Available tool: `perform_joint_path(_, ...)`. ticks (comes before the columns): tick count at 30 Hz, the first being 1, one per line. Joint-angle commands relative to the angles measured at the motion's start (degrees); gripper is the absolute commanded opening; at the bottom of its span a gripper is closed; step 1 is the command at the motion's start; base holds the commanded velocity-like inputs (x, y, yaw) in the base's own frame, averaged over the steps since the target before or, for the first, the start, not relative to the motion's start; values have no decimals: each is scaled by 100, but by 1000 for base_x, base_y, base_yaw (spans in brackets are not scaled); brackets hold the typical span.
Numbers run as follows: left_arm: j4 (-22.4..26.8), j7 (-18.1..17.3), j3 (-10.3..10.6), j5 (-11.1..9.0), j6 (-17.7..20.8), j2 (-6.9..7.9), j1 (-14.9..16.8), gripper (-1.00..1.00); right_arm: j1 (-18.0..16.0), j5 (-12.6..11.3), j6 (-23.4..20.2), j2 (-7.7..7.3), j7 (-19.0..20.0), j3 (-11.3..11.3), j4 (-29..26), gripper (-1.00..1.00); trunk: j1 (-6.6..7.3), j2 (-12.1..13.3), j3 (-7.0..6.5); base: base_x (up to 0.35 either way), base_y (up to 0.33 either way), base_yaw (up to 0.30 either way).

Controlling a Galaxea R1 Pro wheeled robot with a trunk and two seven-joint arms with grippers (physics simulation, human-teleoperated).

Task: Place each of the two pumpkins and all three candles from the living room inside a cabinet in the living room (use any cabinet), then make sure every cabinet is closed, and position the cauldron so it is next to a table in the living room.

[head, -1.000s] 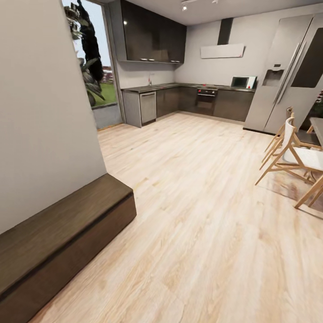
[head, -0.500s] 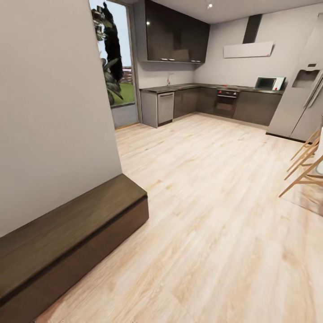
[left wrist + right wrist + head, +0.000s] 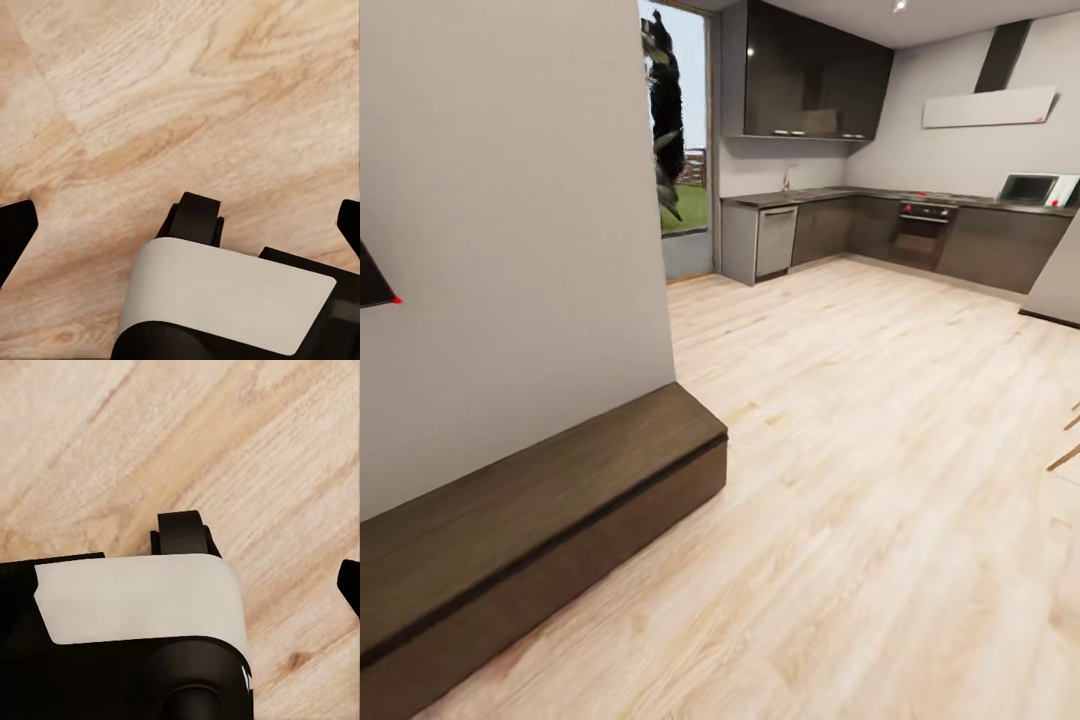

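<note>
The whole head view has swung since a second ago: the fridge and pale chairs have slid out at one side, and the long dark cabinet now reaches further across, so the robot is turning, not the furniture. The cabinet lies along the grey wall, its fronts flush and closed as far as I can see, though its near end is cut off. Both wrist views look down on wood floor and the robot's own white-and-black base. In the left wrist view the left gripper is spread wide, empty, dark tips at either edge; the right gripper's spread I cannot tell, with just one tip showing. Turning this close, the base could clip the cabinet's corner. No pumpkins, candles or cauldron near either hand.
</note>
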State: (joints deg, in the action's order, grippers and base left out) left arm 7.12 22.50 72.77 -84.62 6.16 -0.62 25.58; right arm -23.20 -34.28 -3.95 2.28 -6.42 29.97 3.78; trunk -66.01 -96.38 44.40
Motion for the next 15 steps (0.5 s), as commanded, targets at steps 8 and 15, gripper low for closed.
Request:
perform_joint_path(8,0,0,0,11,0,0,0,100,0,0,0,0,0,0,0,100,0,0,0,0,-1,288)
perform_joint_path(15,0,0,0,24,0,0,0,100,0,0,0,0,-7,0,0,100,0,0,0,0,-151,288)
